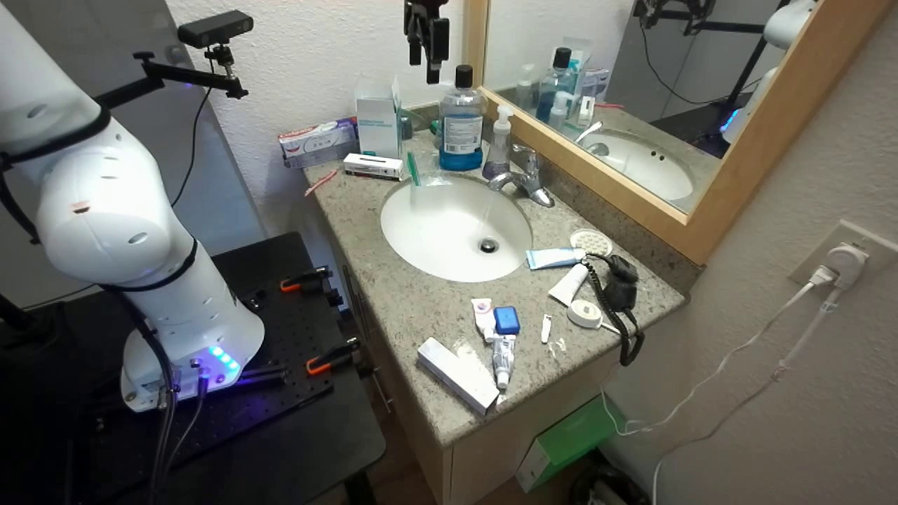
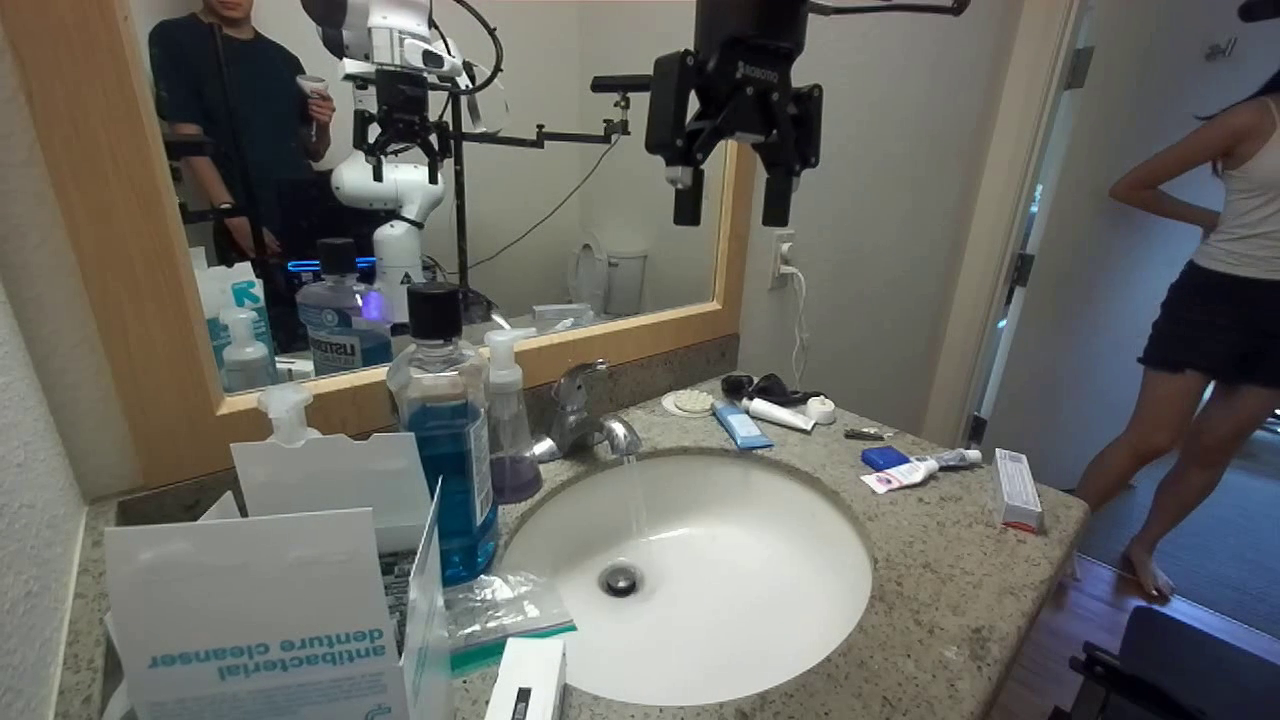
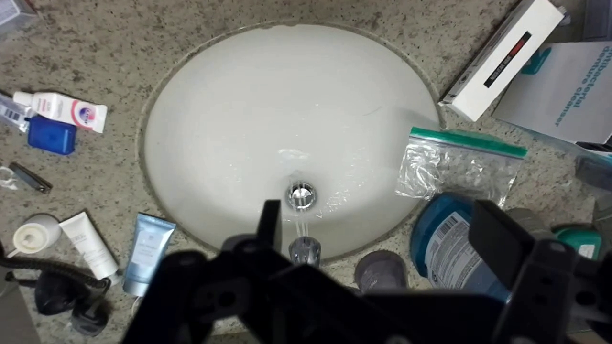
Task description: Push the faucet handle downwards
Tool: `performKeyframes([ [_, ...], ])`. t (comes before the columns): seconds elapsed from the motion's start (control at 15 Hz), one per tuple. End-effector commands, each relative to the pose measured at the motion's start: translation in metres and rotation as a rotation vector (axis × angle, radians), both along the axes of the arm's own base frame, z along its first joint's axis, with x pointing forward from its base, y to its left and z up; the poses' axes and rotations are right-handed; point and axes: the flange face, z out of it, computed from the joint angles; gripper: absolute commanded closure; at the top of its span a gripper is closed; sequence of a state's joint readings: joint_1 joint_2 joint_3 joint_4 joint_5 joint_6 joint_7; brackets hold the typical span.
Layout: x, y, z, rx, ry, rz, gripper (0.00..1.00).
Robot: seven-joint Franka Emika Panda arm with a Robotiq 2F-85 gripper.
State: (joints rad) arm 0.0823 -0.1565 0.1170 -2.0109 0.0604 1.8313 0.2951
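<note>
The faucet handle is a short silvery lever on top of the small chrome faucet at the basin's mirror side. It also shows in an exterior view, raised and tilted. Below it the curved spout pours a thin stream of water into the white basin. In the wrist view only the spout's tip shows; the handle is hidden behind the gripper. My gripper is open and empty, fingers pointing down, high above the counter and apart from the faucet. It also shows in an exterior view and the wrist view.
A tall bottle of blue liquid and a soap pump bottle stand close beside the faucet. A wood-framed mirror rises behind it. Boxes and a plastic bag lie beyond the bottles. Tubes lie at the other end.
</note>
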Motion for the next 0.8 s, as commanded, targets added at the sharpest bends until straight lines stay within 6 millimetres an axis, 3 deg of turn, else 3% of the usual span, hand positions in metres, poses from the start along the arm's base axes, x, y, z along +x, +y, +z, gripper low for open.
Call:
performKeyframes([
  [0.0, 0.019, -0.018, -0.01, 0.03, -0.003, 0.0, 0.0],
  [0.47, 0.047, -0.049, -0.038, 0.066, 0.027, 0.019, 0.0],
  [0.53, 0.052, -0.051, -0.042, 0.068, 0.034, 0.02, 0.1],
  [0.6, 0.056, -0.052, -0.044, 0.069, 0.038, 0.021, 0.26],
  [0.73, 0.065, -0.057, -0.049, 0.072, 0.045, 0.022, 0.42],
])
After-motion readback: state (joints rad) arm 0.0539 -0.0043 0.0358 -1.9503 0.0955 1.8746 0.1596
